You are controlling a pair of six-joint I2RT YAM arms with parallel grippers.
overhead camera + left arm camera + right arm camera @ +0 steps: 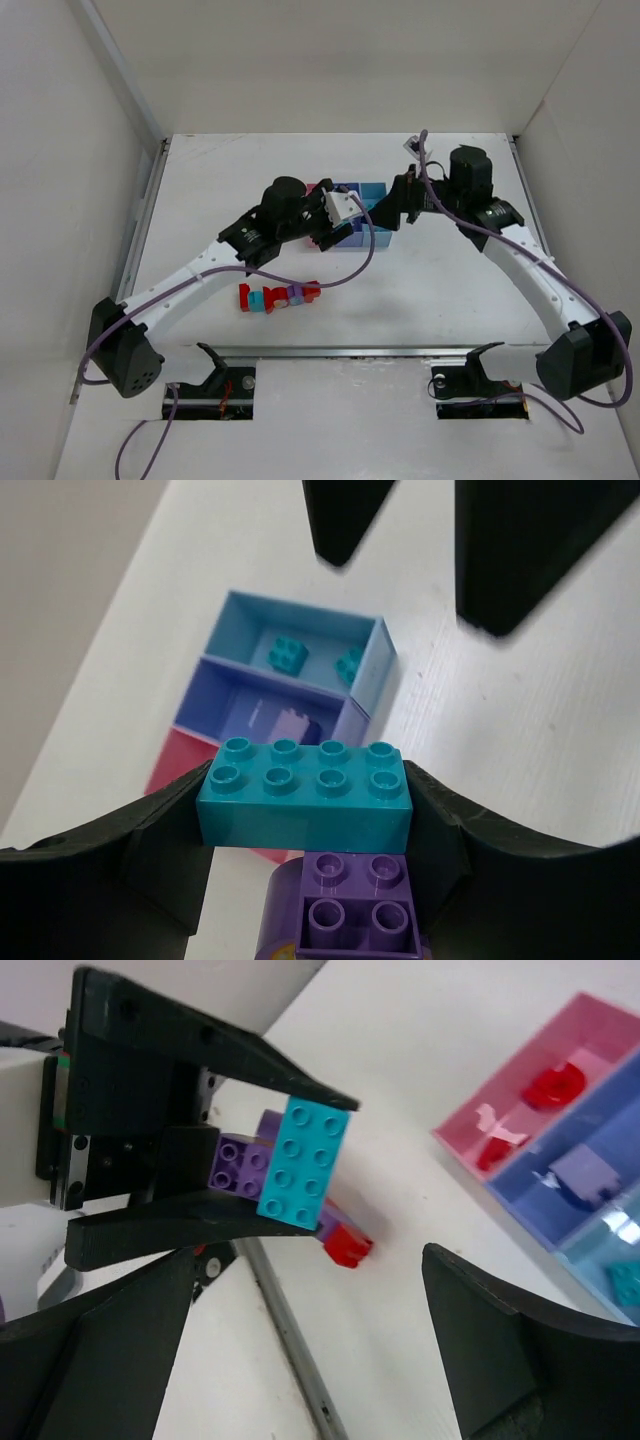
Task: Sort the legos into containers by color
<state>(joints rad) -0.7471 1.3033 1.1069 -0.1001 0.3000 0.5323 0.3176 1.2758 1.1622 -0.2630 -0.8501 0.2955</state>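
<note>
Left end effector [307, 780] around teal brick [305, 798] beside purple brick [345, 905]; overhead unclear.

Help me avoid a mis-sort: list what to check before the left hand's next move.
1. Grip of left hand on teal brick: ok, clamped between both fingers.
2. Teal brick free of other colors: not ok, a purple brick is stuck to it.
3. Open right hand ready to pull it off: ok.
4. Room in light blue bin: ok, only two small teal bricks inside.
5. Room in purple-blue bin: ok, one purple piece visible.
</note>
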